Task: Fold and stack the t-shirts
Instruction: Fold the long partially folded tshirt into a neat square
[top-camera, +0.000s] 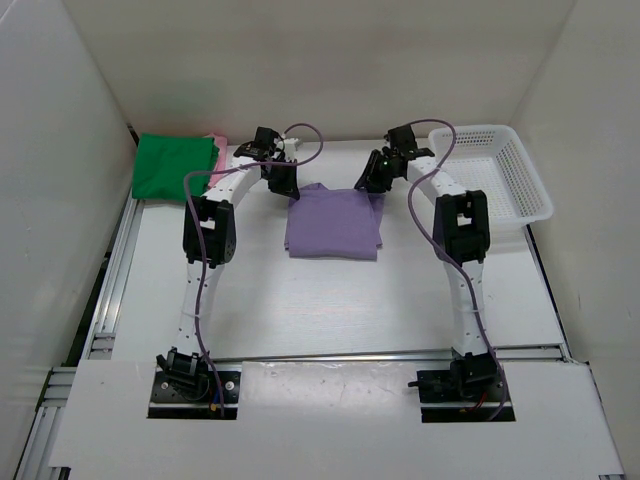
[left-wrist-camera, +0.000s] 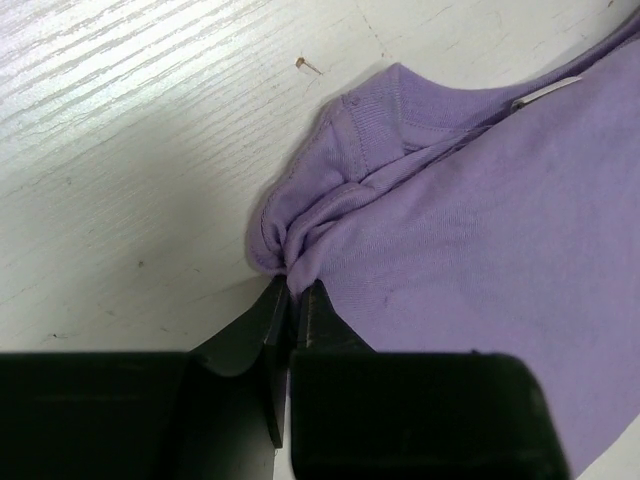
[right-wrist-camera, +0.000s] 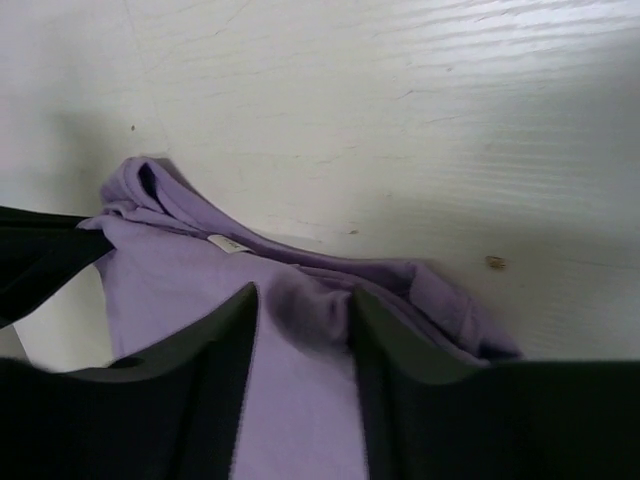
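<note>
Left claw (left-wrist-camera: 292, 300): pressed together, pinching a bunched fold at the neck corner of the purple shirt (left-wrist-camera: 480, 230). Right claw (right-wrist-camera: 300, 310): fingers spread astride that shirt's neck edge, their tips lost in shadow. The purple shirt lies folded on the white table (top-camera: 300, 310), its far edge in plain view between the claws. Far left, a green shirt (top-camera: 175, 165) covers all but a sliver of a pink shirt (top-camera: 221, 150).
</note>
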